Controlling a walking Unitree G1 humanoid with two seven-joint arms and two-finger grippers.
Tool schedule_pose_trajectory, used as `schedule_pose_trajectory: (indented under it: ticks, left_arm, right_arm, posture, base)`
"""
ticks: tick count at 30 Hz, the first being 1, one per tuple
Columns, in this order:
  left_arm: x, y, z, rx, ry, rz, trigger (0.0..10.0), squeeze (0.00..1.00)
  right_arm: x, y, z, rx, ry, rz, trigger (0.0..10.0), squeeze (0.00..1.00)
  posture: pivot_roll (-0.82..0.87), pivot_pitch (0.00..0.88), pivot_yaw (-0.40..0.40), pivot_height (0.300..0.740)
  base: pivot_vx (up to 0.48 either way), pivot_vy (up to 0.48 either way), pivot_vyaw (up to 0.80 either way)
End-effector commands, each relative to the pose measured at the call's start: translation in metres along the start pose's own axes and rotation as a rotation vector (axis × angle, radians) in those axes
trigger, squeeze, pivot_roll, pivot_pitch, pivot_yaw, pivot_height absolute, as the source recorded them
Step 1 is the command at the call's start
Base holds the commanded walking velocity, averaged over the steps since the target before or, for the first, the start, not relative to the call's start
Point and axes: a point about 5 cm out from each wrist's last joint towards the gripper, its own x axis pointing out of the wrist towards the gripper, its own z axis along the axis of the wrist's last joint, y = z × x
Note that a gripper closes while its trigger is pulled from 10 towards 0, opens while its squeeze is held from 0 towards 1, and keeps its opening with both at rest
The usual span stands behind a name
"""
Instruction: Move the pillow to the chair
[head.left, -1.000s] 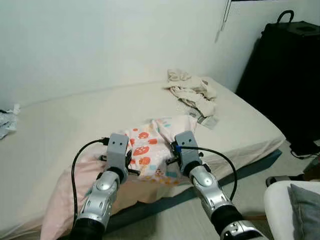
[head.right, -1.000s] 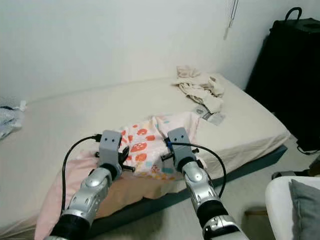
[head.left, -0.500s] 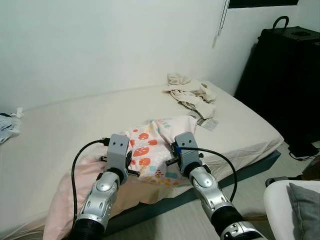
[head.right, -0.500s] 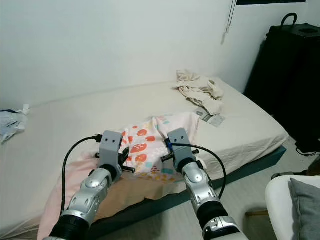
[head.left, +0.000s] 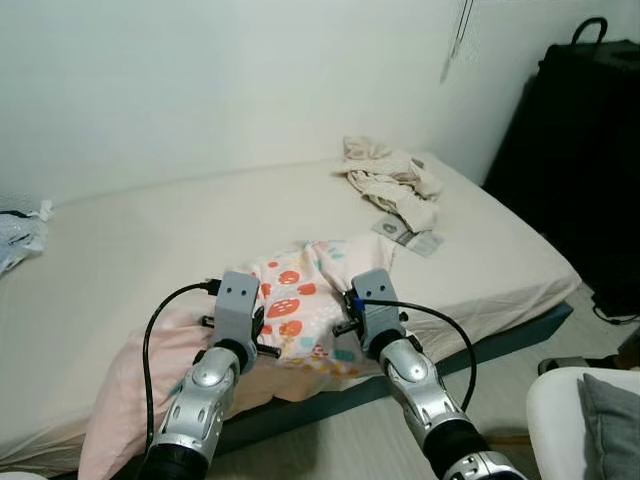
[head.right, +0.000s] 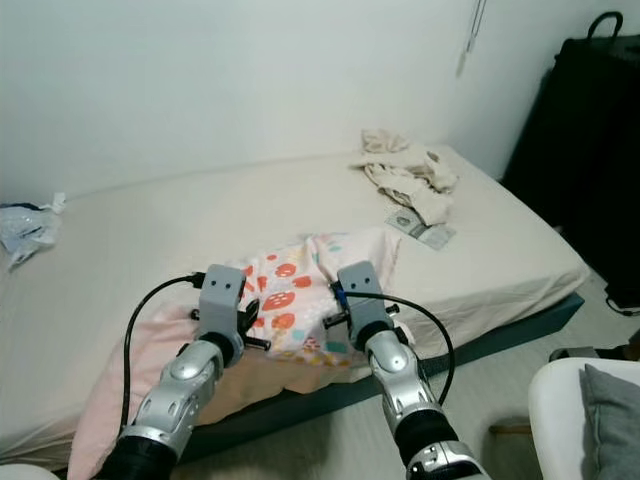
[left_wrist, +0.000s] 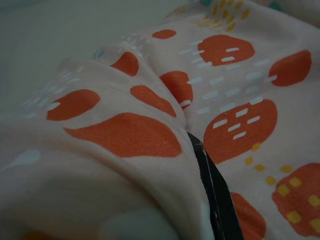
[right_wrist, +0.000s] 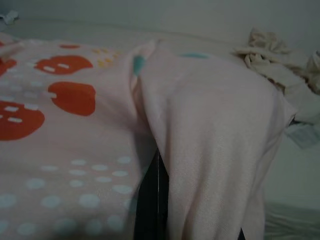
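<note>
Cream sheeting covers the bed, which runs along the wall; its near left corner is cut off by the frame. A black case stands at the bed's right end, its top partly out of view. At the lower right, the white chair shows just a corner, with a grey cushion on it.

The pillow, pale pink with red and teal spots, lies at the bed's near edge, and a pink blanket spreads to its left. The left hand is pressed into the pillow's left side, the right hand into its right; the right hand is closed on the cloth, pinching it between the fingers, but cloth folds over the left hand's fingers, so I cannot tell how far that hand is closed. Crumpled cream clothes lie at the bed's far right, with a small packet beside them.
</note>
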Motion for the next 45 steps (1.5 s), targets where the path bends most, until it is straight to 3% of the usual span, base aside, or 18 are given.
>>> schedule_pose_trajectory:
  ticks: [1, 21, 29, 37, 45]
  left_arm:
    - [-0.006, 0.027, -0.001, 0.032, 0.006, 0.101, 10.0, 0.00]
    - [-0.002, 0.016, 0.006, 0.063, -0.031, 0.053, 10.0, 0.00]
    - [-0.002, 0.023, 0.012, -0.017, -0.063, 0.095, 10.0, 0.00]
    - [0.002, 0.026, 0.031, -0.079, -0.161, 0.126, 10.0, 0.00]
    - [0.004, 0.030, 0.027, -0.101, -0.106, 0.174, 10.0, 0.00]
  right_arm:
    - [-0.003, -0.021, 0.001, 0.024, -0.007, -0.109, 10.0, 0.00]
    - [0.000, -0.027, 0.009, 0.031, -0.031, -0.112, 10.0, 0.00]
    - [0.005, -0.027, 0.028, 0.015, -0.121, -0.112, 10.0, 0.00]
    - [0.010, -0.026, 0.048, -0.021, -0.198, -0.082, 10.0, 0.00]
    - [0.011, -0.024, 0.050, -0.028, -0.200, -0.068, 10.0, 0.00]
  posture:
    - [-0.01, 0.048, -0.019, 0.740]
    - [-0.02, 0.024, -0.034, 0.740]
    - [-0.02, 0.018, -0.029, 0.740]
    - [-0.02, 0.010, -0.039, 0.740]
    - [-0.03, 0.012, -0.046, 0.740]
  base:
    - [0.000, 0.000, 0.00]
    - [0.000, 0.072, 0.00]
    - [0.000, 0.000, 0.00]
    - [0.000, 0.000, 0.40]
    - [0.000, 0.000, 0.80]
